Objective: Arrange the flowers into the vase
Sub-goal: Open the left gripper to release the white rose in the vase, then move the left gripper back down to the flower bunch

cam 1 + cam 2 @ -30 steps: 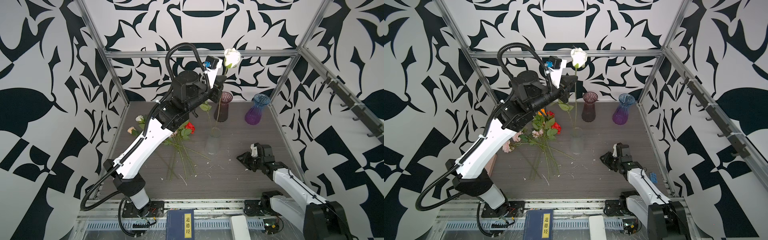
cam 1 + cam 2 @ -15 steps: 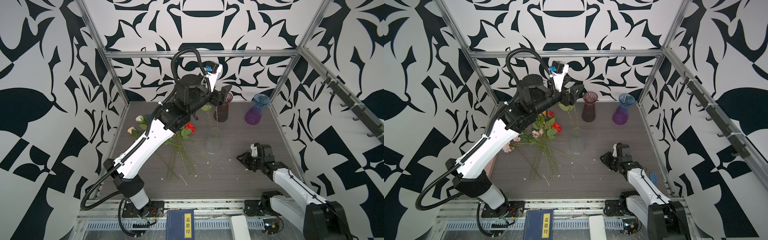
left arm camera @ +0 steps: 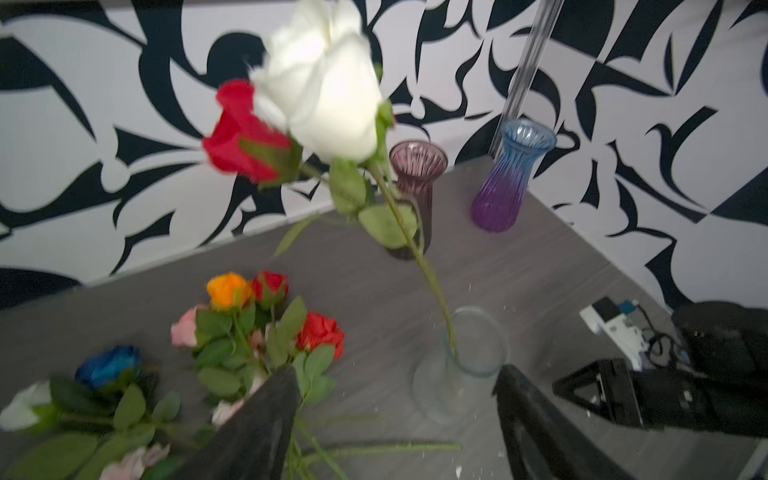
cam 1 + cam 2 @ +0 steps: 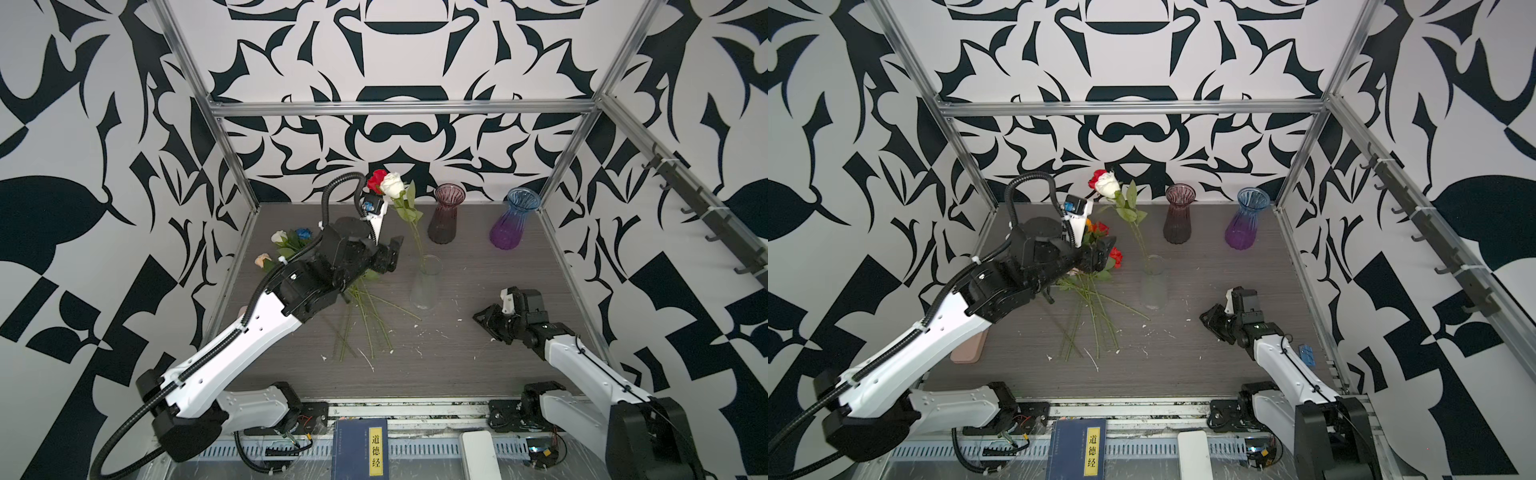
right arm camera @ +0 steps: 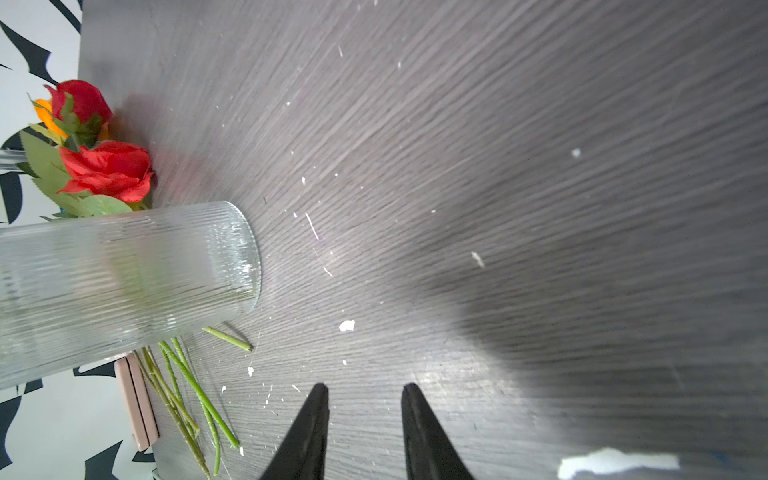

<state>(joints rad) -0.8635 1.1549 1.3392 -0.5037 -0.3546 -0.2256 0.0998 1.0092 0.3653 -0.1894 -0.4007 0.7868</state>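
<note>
The clear ribbed vase (image 4: 424, 289) (image 4: 1154, 284) (image 3: 457, 370) (image 5: 124, 282) stands mid-table. A white rose (image 4: 392, 185) (image 4: 1108, 185) (image 3: 324, 91) stands in it and leans left. A red bloom (image 4: 376, 179) (image 3: 245, 133) sits right beside it, its stem mostly hidden. More flowers (image 4: 357, 307) (image 4: 1096, 299) (image 3: 249, 332) lie piled on the table left of the vase. My left gripper (image 4: 388, 255) (image 4: 1100, 253) (image 3: 395, 374) hangs open and empty over that pile, beside the vase. My right gripper (image 4: 484, 322) (image 4: 1210, 322) (image 5: 365, 388) rests low to the vase's right, slightly open, holding nothing.
A maroon vase (image 4: 444, 216) (image 4: 1179, 216) and a blue-to-purple vase (image 4: 513, 220) (image 4: 1246, 220) stand along the back wall. A pink flat block (image 4: 969, 349) lies at the left edge. A dark book (image 4: 361, 451) sits in front of the table. Metal frame posts bound the table.
My left gripper opened and let go of the white rose, which now stands lower in the vase. The left arm dropped down and left, over the pile. The right arm stayed put.
</note>
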